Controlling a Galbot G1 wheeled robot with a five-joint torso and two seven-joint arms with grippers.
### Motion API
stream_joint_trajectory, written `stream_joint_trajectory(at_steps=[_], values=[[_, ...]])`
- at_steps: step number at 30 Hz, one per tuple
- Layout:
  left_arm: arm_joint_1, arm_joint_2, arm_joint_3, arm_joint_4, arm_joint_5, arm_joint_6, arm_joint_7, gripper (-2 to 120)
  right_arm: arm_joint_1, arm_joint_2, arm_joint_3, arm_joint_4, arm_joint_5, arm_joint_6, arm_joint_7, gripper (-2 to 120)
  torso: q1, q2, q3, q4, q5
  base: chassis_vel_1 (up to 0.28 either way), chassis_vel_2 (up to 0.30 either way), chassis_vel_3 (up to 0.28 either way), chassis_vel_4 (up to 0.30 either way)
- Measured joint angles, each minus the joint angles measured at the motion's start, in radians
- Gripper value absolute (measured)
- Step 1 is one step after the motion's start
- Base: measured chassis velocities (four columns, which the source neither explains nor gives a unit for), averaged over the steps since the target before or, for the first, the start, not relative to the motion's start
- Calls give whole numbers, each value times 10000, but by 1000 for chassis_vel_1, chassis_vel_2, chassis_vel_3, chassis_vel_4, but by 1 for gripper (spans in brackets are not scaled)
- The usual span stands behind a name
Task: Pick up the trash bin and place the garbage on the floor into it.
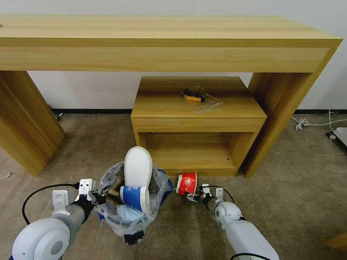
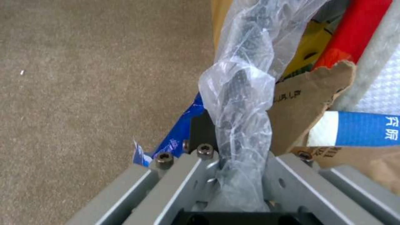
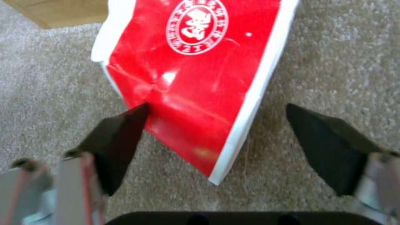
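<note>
The trash bin [image 1: 132,236], blue and lined with a crinkly clear bag, is in front of me, left of centre. It holds a white insole [image 1: 138,168], a blue-white cup [image 1: 134,198] and brown cardboard [image 2: 308,103]. My left gripper [image 1: 99,198] is shut on the bin's bag-wrapped rim [image 2: 242,131] at its left side. A red paper cup with a white emblem lies on the beige floor [image 1: 296,187] just right of the bin. My right gripper [image 3: 217,106] is open low over the red cup [image 3: 196,68], one fingertip [image 3: 125,131] over its edge, the other over bare carpet.
A low wooden shelf unit [image 1: 198,108] stands right behind the red cup, with a clear packet [image 1: 199,96] on top. A long wooden desk [image 1: 162,39] spans above it, its legs at left and right. White cables [image 1: 307,123] lie at the far right.
</note>
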Motion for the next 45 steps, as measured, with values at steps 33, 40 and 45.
stream_joint_trajectory(at_steps=[33, 40, 45], values=[[-109, 158, 122, 111, -37, 0, 52, 0, -68, 67, 103, 80, -709, 770, -20, 0, 0, 0, 0, 0, 1, 0, 0, 0, 0], [-105, 131, 121, 120, -10, 0, 74, 0, -450, -38, 345, 1091, -974, 824, -52, 0, 0, 0, 1, 0, 1, 0, 0, 0, 0], [-101, 144, 121, 120, -1, 0, 81, 0, -743, -195, 526, 1962, -1052, 829, -78, 0, 0, 0, 0, 0, 1, 0, 0, 0, 0]])
